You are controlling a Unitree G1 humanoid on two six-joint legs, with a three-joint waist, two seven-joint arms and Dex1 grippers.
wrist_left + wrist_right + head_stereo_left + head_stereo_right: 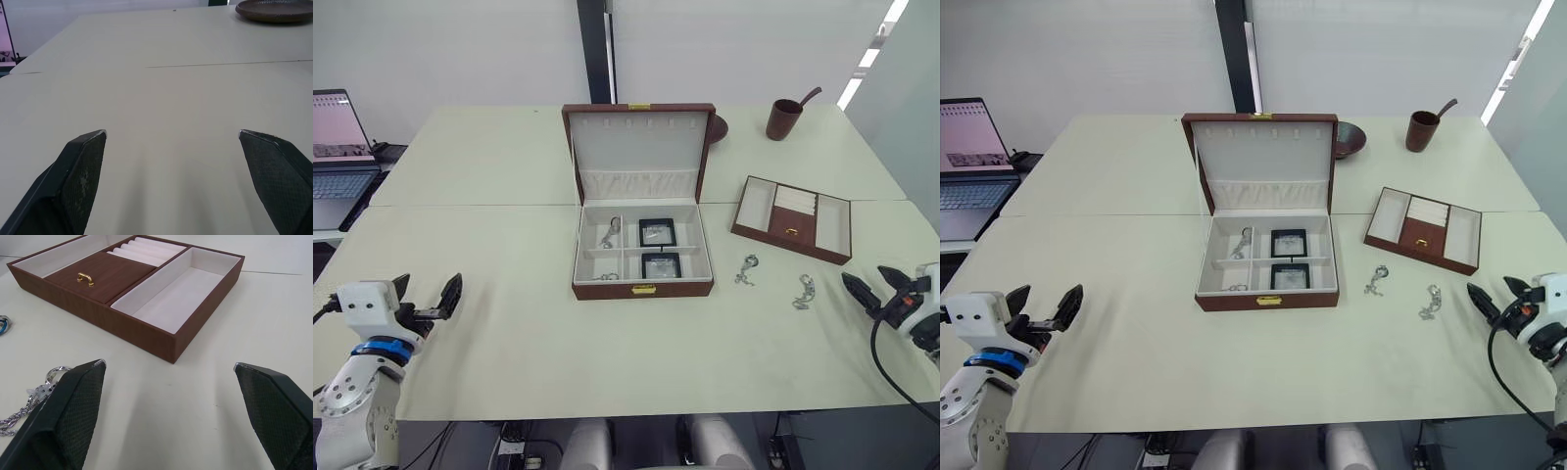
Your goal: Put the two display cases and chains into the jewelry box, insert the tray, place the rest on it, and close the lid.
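**Box open on the worktop, tray and two chains outside it**

Box sits mid-worktop from where I'm watching, its lid standing upright at the back with the cream lining facing me. I can see the two cases in the right-hand compartments, one case behind and the other case in front, nearer the gold clasp. In the left-hand compartments lie two chains: one chain in the rear cell and another chain in the front cell, though that one is small and hard for me to make out.

To the right of the box, well apart from it, the tray lies flat on the worktop, turned at a slight angle, its brown centre panel and gold knob facing up. In front of the tray, nearer the front edge, two more chains rest on the bare surface: a chain closer to the box and a chain further right.

My left gripper hovers low at the left front, fingers spread wide, nothing between them. My right gripper hangs at the right front, just beside the outer chain, fingers likewise spread and empty; in its wrist view the tray lies ahead.

A brown cup and a dark bowl stand behind the box. A laptop sits far left.
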